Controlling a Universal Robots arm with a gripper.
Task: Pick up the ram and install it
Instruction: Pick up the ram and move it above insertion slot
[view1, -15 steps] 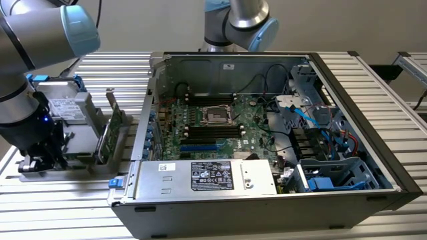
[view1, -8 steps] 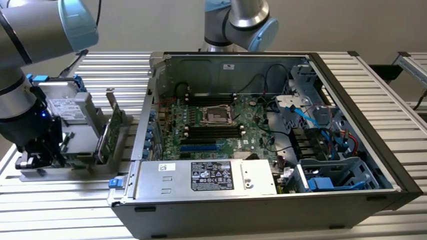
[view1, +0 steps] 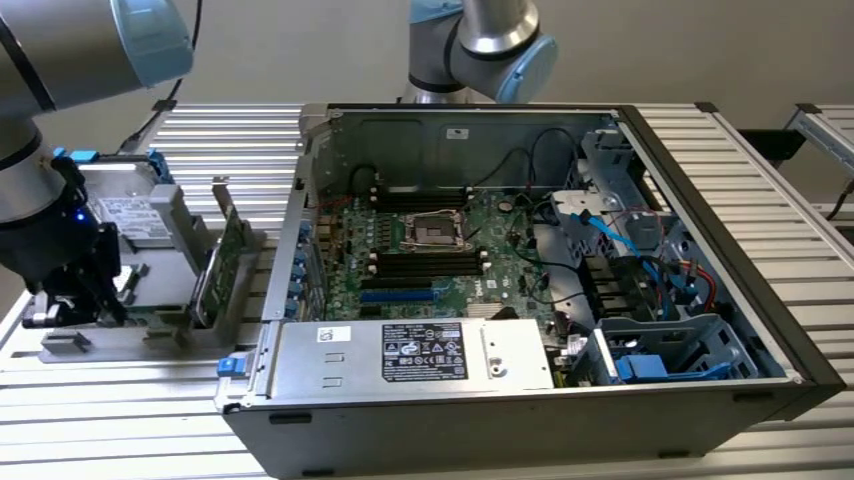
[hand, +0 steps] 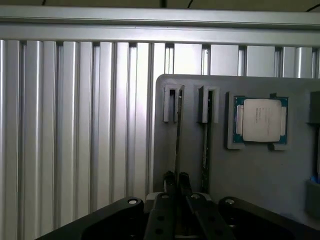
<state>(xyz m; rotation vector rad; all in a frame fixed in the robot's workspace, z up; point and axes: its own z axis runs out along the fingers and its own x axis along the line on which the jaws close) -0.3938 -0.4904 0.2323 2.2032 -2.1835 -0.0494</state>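
Wrist view: table ribbed silver; tray plain grey; processor chip silver, bordered teal-green; ram, seen edge-on, dark, possibly greenish; gripper matt black. Exterior view: motherboard green with black slots; case dark grey; cable bright blue; power supply silver, label black-and-white; arm grey, caps pale blue

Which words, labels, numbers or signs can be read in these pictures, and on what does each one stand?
Nothing can be quoted with certainty.
Black label on the power supply: white print, too small to read.
White sticker beside it: too small to read.
Drive label, exterior view's left: blurred.
Processor: faint print, unreadable.
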